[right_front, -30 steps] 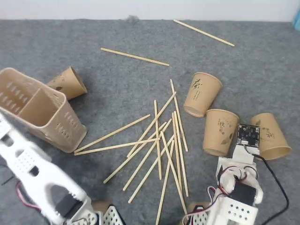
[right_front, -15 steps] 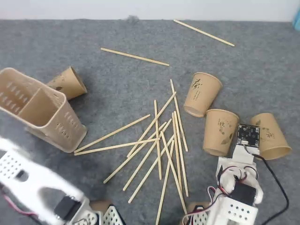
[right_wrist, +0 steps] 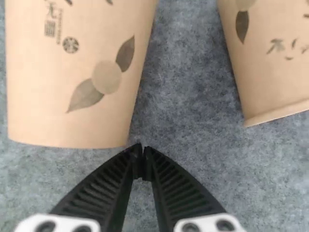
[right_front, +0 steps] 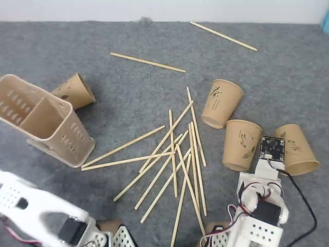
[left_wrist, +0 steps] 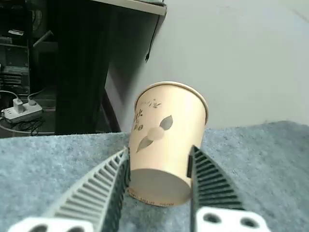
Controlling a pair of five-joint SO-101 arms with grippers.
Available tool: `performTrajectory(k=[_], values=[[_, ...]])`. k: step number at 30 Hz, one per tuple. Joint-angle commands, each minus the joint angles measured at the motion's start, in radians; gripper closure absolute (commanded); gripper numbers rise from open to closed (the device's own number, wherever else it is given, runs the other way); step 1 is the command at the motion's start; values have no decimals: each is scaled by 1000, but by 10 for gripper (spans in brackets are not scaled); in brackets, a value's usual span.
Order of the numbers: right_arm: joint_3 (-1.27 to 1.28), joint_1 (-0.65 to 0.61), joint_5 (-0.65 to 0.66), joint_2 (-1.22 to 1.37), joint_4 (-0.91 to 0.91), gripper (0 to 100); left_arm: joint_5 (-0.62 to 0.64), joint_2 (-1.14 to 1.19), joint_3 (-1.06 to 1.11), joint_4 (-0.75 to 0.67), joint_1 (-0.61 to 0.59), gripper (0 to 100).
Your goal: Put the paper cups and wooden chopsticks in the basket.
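Left gripper (left_wrist: 158,153): fingers part-open and empty, cup (left_wrist: 166,128) lying on table beyond fingertips, rim pointing away from gripper. Basket (right_front: 72,139) sits tilted just beyond left arm (right_front: 36,211), the nearer arm. Right gripper (right_wrist: 143,150): fully closed, empty, tips just short of second cup (right_wrist: 77,72) lying on side. Chopsticks (right_front: 175,154) scattered between arms.
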Motion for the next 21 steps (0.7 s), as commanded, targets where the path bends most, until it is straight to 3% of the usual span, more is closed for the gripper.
performTrajectory(k=[1, 10, 18, 21], values=[[18, 15, 11, -13, -12, 991, -8, 57, -2, -210, 29, 846], [18, 15, 12, -13, -12, 991, -8, 146, -2, -413, 58, 848], [18, 15, 12, -13, -12, 991, -6, 155, -7, -413, 61, 848], [18, 15, 12, -13, -12, 991, -6, 130, -54, -308, 61, 848]])
